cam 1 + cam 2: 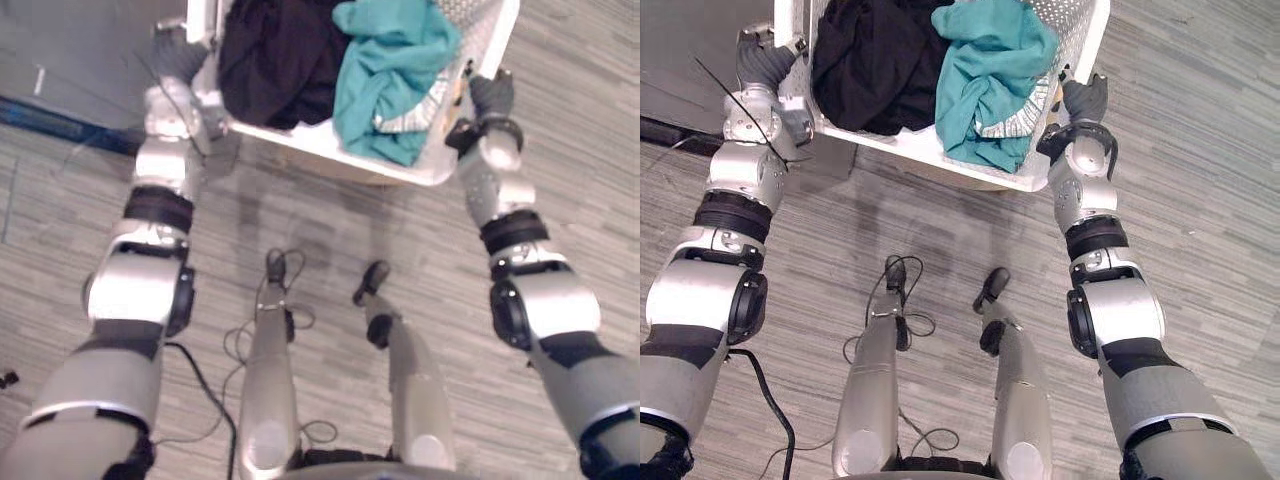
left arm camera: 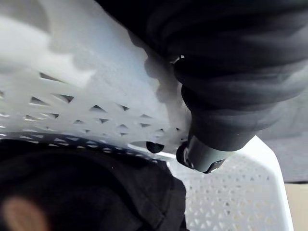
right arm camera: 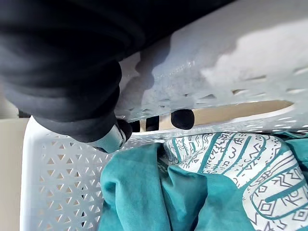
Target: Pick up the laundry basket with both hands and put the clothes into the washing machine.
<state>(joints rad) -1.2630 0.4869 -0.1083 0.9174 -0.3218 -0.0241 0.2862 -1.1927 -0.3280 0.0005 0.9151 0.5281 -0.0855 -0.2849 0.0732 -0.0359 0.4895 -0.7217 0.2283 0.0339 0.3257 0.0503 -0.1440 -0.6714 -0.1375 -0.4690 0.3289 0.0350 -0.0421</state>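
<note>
A white perforated laundry basket (image 1: 300,138) sits on a beige surface in front of me, held at its two short ends. Inside lie a black garment (image 1: 275,55) on the left and a teal garment (image 1: 385,70) over a white patterned cloth (image 3: 240,163) on the right. My left hand (image 1: 178,62) grips the left end; its dark fingertips (image 2: 154,147) poke through the handle slot with the thumb inside the rim. At the right end, my right hand (image 1: 492,95) has its fingertips (image 3: 183,119) curled through the slot in the basket wall (image 3: 216,62).
Grey plank-pattern floor (image 1: 330,240) lies beneath. A beige surface (image 1: 350,172) shows just under the basket's near edge. A dark area with a blue strip (image 1: 40,115) lies at the far left.
</note>
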